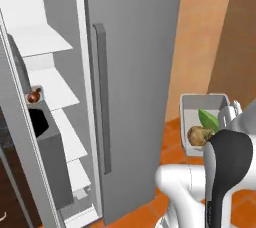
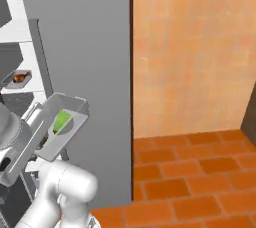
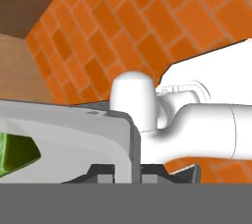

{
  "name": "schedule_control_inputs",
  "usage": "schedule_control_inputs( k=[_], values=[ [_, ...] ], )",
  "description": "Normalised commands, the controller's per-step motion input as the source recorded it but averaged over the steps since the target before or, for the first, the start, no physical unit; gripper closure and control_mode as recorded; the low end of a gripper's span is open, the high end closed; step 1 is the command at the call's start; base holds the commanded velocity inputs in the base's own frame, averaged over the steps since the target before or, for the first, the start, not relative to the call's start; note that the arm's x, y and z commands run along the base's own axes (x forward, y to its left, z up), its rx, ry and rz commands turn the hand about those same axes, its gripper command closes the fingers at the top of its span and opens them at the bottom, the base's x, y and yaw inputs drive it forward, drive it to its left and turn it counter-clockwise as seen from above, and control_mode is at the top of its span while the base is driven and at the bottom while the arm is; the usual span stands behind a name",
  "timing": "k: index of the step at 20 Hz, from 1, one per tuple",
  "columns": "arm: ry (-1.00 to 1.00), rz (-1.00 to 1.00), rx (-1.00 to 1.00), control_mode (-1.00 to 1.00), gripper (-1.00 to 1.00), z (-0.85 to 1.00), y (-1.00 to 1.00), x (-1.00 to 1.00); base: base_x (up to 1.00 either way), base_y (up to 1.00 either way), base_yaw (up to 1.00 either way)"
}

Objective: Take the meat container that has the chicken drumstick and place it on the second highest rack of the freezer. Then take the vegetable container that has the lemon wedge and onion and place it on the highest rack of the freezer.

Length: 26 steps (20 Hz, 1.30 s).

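Orange floor tiles [image 2: 200, 182] and a pale orange wall [image 2: 195, 52] frame your scene. Your arm is bent low, its gripper [image 3: 125, 171] clenched on the rim of the grey vegetable container [image 1: 192, 107], which it holds in the air right of the freezer [image 1: 132, 72]. Inside it lie the lemon wedge [image 1: 209, 119] and the tan onion [image 1: 199, 135] (partly behind your wrist). You see the freezer's left door open, with white racks [image 1: 47, 47] stacked inside; the chicken drumstick [image 1: 34, 95] sits there in its tray. Its closed right door, with the long bar handle [image 1: 101, 97], stands between container and racks.
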Motion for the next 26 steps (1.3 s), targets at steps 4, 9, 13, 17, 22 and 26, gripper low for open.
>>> schedule_control_inputs(
  k=[4,9,13,17,22,26],
  values=[
    [0.00,0.00,0.00,1.00,1.00,0.00,0.00,0.00,0.09,-0.32,0.70],
    [0.00,0.00,0.00,1.00,1.00,0.00,0.00,0.00,0.05,-0.38,0.69],
    [0.00,0.00,0.00,1.00,1.00,0.00,0.00,0.00,0.17,-0.50,0.63],
    [0.00,0.00,0.00,1.00,1.00,0.00,0.00,0.00,0.51,-0.42,0.49],
    [0.00,0.00,0.00,1.00,1.00,0.00,0.00,0.00,0.65,-0.20,0.38],
    [0.00,0.00,0.00,1.00,1.00,0.00,0.00,0.00,0.31,-0.05,0.54]
  ],
)
